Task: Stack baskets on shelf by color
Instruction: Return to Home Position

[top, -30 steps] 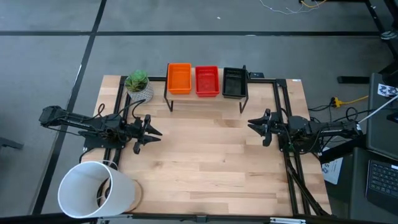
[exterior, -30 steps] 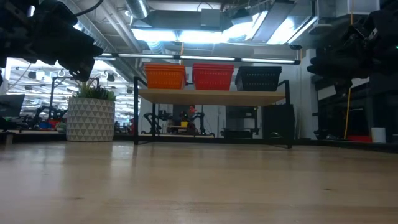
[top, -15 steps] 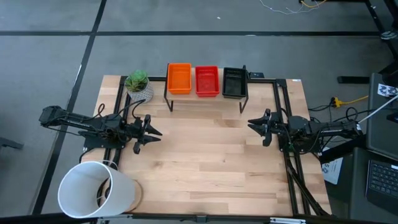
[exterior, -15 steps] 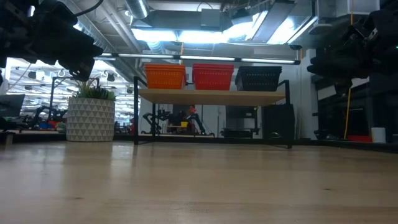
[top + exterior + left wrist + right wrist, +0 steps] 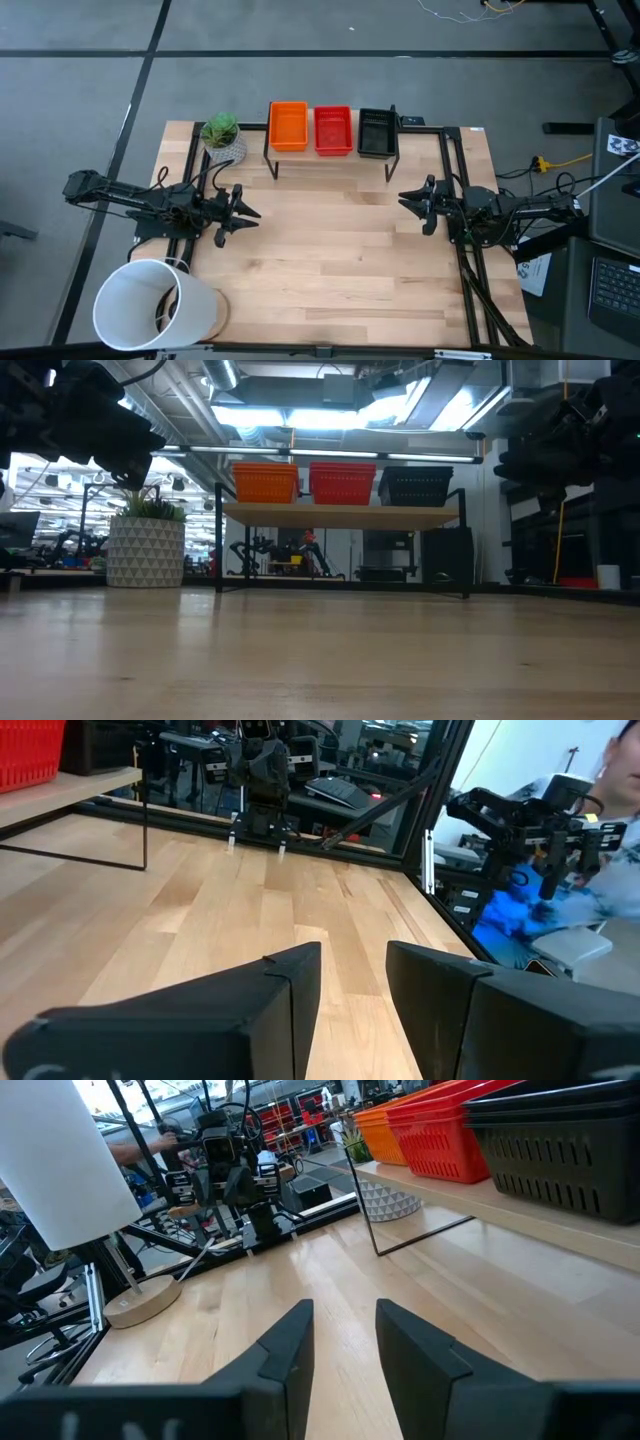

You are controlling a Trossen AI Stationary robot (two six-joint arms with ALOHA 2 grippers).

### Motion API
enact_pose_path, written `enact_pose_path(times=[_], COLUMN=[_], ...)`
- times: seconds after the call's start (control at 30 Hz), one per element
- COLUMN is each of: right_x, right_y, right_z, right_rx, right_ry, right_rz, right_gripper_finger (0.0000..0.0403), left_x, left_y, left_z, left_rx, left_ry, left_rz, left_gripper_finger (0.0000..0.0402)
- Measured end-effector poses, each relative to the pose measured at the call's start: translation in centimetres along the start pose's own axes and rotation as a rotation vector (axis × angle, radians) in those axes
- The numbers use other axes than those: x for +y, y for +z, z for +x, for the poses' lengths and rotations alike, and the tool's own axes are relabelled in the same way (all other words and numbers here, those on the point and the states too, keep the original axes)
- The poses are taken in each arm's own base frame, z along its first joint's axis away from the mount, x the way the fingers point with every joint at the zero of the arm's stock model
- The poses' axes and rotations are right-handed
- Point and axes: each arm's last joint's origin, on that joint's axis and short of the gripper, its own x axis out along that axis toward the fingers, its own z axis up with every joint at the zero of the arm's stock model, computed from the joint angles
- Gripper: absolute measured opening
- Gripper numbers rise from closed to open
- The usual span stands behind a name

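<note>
At the far edge of the table (image 5: pixel 330 260), the shelf (image 5: pixel 340 515) carried every basket I could see, its pale wooden plank resting on thin black metal legs. Three colours sat side by side along the plank: orange baskets (image 5: pixel 288 126) at the left end, red baskets (image 5: pixel 333 130) in the middle, black baskets (image 5: pixel 376 132) at the right end. They were shallow plastic rectangles with slotted mesh walls; how many were nested in each colour I could not count. Just left of the shelf stood a small green plant in a white pot (image 5: pixel 222 140) with a faceted triangle pattern. A lamp with a large white shade (image 5: pixel 150 305), smooth and round, stood at the near left corner.

My left claw (image 5: pixel 240 212) hung over the left side of the light planked table, well apart from the shelf, released and grasping nothing; its blunt dark fingers (image 5: pixel 290 990) showed a clear gap of bare wood between them. My right claw (image 5: pixel 418 205) mirrored it over the right side, likewise released and empty, pointing across towards the other arm
</note>
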Motion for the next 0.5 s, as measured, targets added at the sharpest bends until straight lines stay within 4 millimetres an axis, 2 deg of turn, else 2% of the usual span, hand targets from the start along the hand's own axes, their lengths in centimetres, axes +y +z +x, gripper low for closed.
enact_pose_path(times=[0.1, 0.27, 0.5], right_x=[0.00, 0.00, 0.00], right_y=[0.00, 0.00, 0.00], right_z=[0.00, 0.00, 0.00], right_rx=[0.000, 0.000, 0.000], right_ry=[0.000, 0.000, 0.000], right_rz=[0.000, 0.000, 0.000], right_gripper_finger=[0.0110, 0.0110, 0.0110], left_x=[0.01, 0.11, 0.13], left_y=[0.00, 0.20, 0.09], left_z=[0.00, -0.01, 0.00], left_rx=[-0.001, -0.021, -0.010], left_ry=[0.003, 0.051, 0.052], left_rz=[0.054, 0.336, 0.314], left_gripper_finger=[0.0109, 0.0109, 0.0108])
